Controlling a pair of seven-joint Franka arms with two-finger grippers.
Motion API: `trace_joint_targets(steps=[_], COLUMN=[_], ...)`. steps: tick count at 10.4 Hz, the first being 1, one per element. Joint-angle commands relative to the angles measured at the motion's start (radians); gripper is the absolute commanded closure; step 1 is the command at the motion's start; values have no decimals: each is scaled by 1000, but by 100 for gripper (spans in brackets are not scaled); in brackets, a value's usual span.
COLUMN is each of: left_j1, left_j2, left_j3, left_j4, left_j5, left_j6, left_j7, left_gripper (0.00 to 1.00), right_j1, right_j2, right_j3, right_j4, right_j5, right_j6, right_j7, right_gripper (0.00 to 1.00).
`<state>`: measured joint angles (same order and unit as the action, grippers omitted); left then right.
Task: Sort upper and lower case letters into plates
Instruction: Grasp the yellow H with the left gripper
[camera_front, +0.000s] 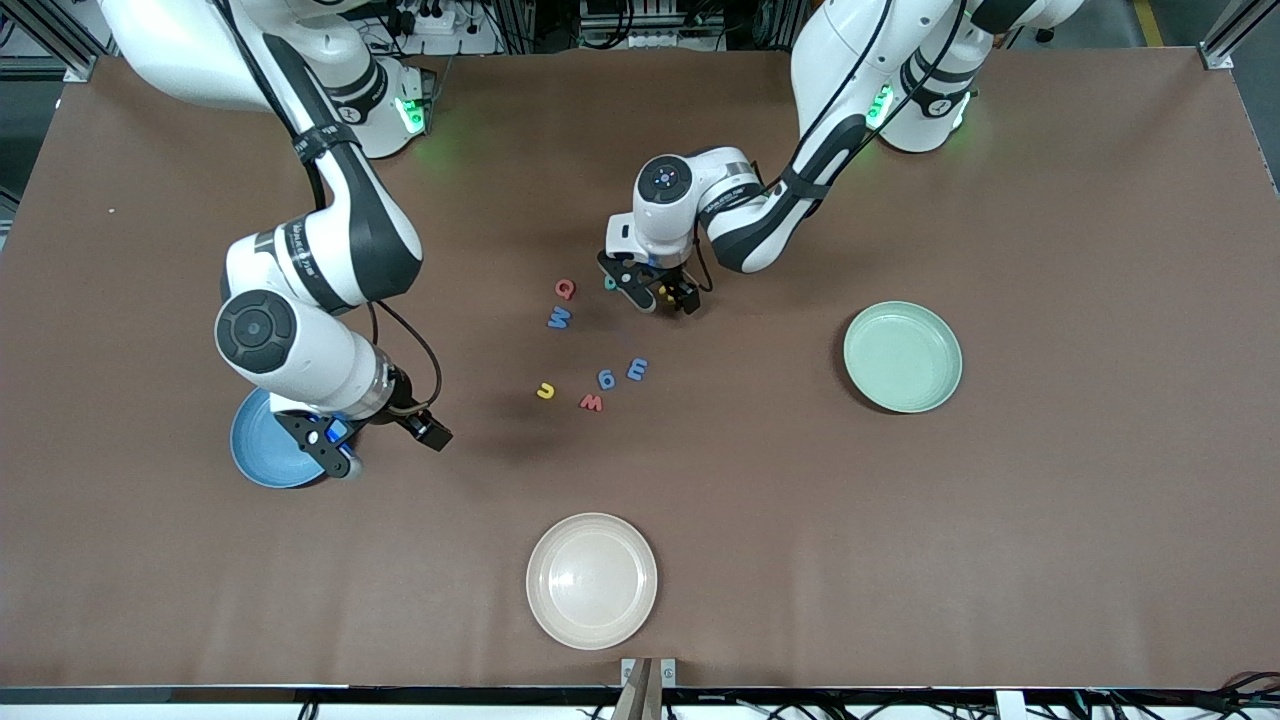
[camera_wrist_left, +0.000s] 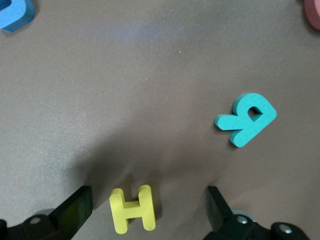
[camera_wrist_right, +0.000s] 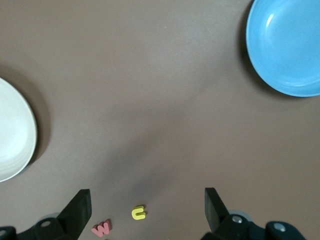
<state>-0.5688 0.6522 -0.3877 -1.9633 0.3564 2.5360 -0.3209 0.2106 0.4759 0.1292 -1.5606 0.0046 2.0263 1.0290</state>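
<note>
Cream-white plate (camera_front: 591, 580) is sitting nearest the camera on the desk. Left gripper (camera_wrist_left: 149, 210) is hovering with jaws released around the yellow H (camera_wrist_left: 132, 209), the teal R (camera_wrist_left: 246, 119) lying just outside them. Right gripper (camera_front: 345, 440) is waiting, jaws released, beside the sky blue plate (camera_front: 262, 445).

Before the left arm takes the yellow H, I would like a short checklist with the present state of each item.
1. Left gripper jaws open: ok.
2. Yellow H lies between the jaws, flat on the table: ok.
3. Teal letter lies apart from the H and outside the jaws: ok.
4. Mint green plate has nothing in it, ready to receive a letter: ok.
5. Right gripper, jaws open, is by the sky blue plate, away from the left arm: ok.
6. Whether the jaws are low enough to close on the H: cannot tell.
</note>
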Motion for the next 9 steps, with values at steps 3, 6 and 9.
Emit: trace_joint_targets(steps=[3, 6, 9], left_j1=[24, 21, 18], left_j2=[-33, -28, -32], left_j3=[-7, -7, -7], left_j4=[-68, -57, -55], left_j5=[6, 6, 7], left_j6=[18, 18, 18], left_j7=[-20, -30, -58], left_gripper=[29, 76, 100], right_j1=[-8, 1, 1], right_j2=[10, 9, 10], right_j3=[10, 12, 21], right_j4=[30, 54, 54], right_j5=[12, 15, 12], right_j6=[2, 2, 2], right_j7=[-23, -23, -23], right_gripper=[0, 0, 0])
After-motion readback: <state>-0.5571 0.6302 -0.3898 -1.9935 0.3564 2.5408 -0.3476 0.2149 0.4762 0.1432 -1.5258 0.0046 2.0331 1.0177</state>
